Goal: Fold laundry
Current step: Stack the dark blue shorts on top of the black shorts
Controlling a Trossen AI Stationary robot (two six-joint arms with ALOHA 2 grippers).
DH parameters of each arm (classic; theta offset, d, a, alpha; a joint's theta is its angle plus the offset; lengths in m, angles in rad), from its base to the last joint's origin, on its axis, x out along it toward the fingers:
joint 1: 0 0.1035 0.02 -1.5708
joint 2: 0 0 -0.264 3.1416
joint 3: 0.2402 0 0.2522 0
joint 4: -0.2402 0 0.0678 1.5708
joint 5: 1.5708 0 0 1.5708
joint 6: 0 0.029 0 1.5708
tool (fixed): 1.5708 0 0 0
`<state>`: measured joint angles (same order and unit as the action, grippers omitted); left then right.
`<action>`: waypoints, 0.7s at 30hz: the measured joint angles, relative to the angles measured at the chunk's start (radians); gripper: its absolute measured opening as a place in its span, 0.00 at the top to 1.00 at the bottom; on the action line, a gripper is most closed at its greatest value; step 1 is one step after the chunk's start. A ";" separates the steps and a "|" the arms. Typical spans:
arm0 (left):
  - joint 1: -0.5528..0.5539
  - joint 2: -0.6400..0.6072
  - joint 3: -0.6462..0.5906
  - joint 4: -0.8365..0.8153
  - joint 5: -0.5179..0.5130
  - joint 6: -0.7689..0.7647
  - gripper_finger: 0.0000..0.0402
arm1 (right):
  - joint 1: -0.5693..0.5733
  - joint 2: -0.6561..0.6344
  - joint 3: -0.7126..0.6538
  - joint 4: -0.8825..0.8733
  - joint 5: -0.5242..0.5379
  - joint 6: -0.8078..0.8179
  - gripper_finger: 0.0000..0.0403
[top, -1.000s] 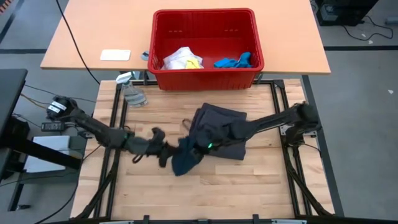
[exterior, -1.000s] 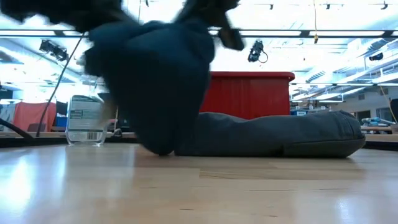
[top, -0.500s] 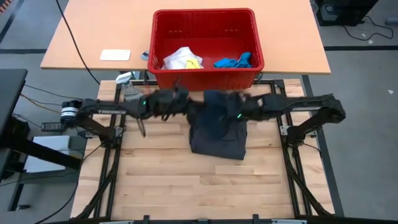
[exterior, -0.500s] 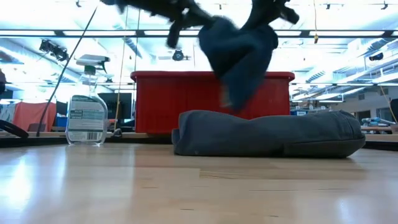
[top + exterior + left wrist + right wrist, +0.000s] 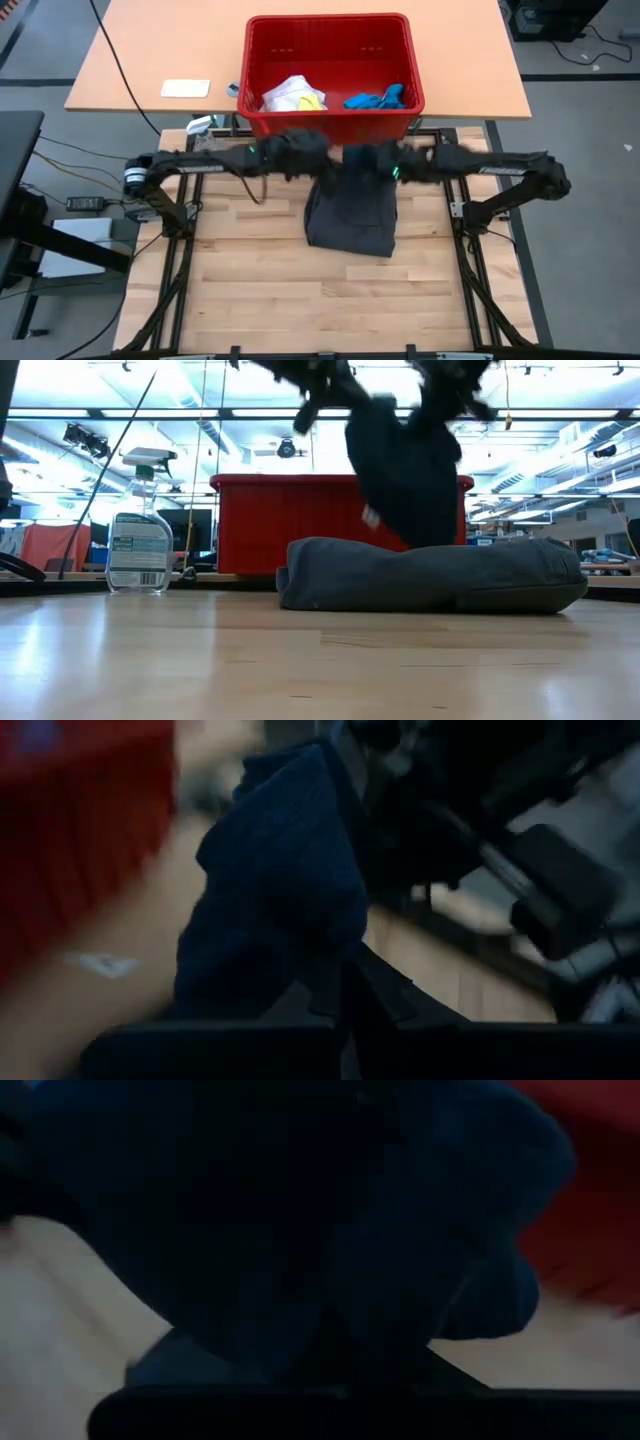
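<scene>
Both the left gripper [image 5: 318,160] and the right gripper [image 5: 372,163] are clamped on the navy piece [image 5: 400,470], holding it in the air between them. It hangs above the folded grey shorts [image 5: 350,215] on the worktop [image 5: 300,290], just beside the red basket [image 5: 330,125].

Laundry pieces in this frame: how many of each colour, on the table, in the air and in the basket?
Dark grey shorts: 1
Navy piece, held up by both grippers: 1
Bright blue piece in basket: 1
Yellow-and-white shirt in basket: 1
Total: 4
</scene>
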<state>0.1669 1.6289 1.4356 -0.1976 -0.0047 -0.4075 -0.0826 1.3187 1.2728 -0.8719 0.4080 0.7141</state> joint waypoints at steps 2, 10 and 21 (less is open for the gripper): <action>-0.043 0.028 -0.048 -0.052 0.004 -0.070 0.98 | 0.065 0.001 -0.131 0.090 -0.044 0.111 0.96; -0.198 0.095 -0.204 -0.052 0.060 -0.327 0.98 | 0.357 -0.001 -0.512 0.551 -0.115 0.592 0.96; 0.009 0.096 -0.127 -0.006 0.048 -0.239 0.98 | 0.166 -0.080 -0.538 0.484 -0.033 0.505 0.93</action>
<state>0.1756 1.7245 1.3088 -0.2036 0.0436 -0.6468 0.0830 1.2392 0.7349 -0.3876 0.3750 1.2193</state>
